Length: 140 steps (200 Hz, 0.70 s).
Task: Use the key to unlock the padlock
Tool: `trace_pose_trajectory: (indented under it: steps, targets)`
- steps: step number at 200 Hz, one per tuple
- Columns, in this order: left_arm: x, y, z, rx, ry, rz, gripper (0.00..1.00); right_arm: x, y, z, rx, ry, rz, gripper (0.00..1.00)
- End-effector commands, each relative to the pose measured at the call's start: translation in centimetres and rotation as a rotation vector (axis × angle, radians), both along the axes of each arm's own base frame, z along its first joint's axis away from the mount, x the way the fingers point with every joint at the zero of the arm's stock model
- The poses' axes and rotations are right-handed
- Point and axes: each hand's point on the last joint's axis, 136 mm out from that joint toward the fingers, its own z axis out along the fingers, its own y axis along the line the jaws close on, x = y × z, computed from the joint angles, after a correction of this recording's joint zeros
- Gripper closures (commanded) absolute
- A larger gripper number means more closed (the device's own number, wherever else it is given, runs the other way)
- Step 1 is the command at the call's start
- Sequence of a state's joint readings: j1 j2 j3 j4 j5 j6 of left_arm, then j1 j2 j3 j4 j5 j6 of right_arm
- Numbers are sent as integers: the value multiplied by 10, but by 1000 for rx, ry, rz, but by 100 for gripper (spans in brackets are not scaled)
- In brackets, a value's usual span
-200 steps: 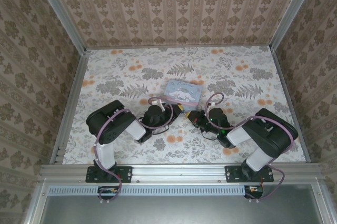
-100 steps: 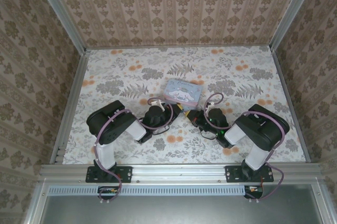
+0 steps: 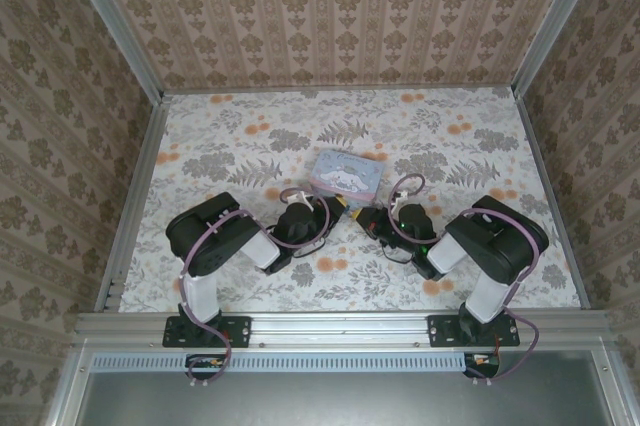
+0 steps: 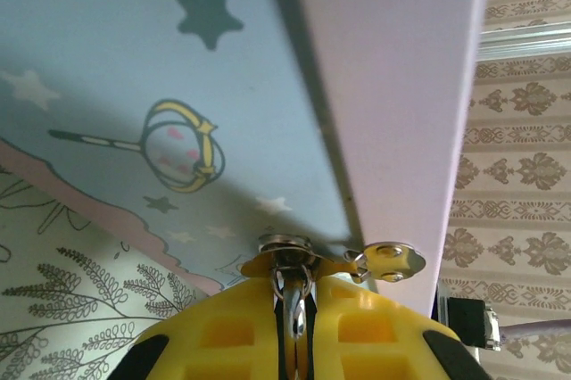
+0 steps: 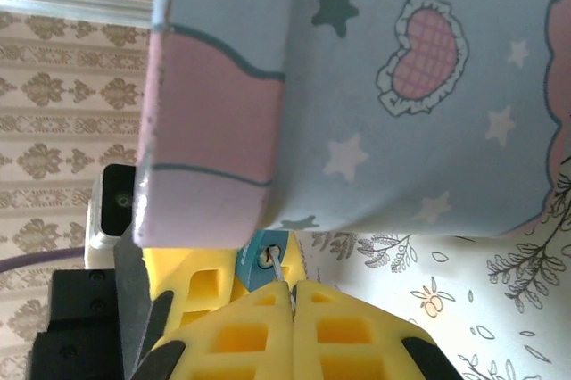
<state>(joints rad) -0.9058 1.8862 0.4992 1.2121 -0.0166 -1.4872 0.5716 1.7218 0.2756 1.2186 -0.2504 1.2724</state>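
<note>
Beige damask walls [image 3: 330, 6] enclose the floral tabletop [image 3: 240, 136].

Light: bright, even and diffuse, falling from above onto the table [image 3: 250, 146].
Shadows: soft and short beneath both arms; a broad grey band darkens the tin [image 4: 134, 59] in the left wrist view.
Focus: top view sharp; wrist views soft, nearest foreground blurred.
Distortion: wall rails splay outward at the top view's edges.

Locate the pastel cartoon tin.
In the top view, the tin lies flat near the middle of the table, just beyond the tips of the left arm and right arm.
</note>
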Motion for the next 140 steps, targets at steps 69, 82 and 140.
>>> trace_pose_trajectory:
  steps: [69, 82, 140]
  targets:
    - [-30, -41, 40, -145, -31, -148, 100, 16, 23, 46, 83, -161, 81, 100]
    - [-30, -41, 42, -147, -36, -149, 100, 19, 25, 47, 137, -111, 60, 100]
    - [-32, -45, 46, -152, -46, -166, 100, 31, 22, 72, 282, -38, 24, 100]
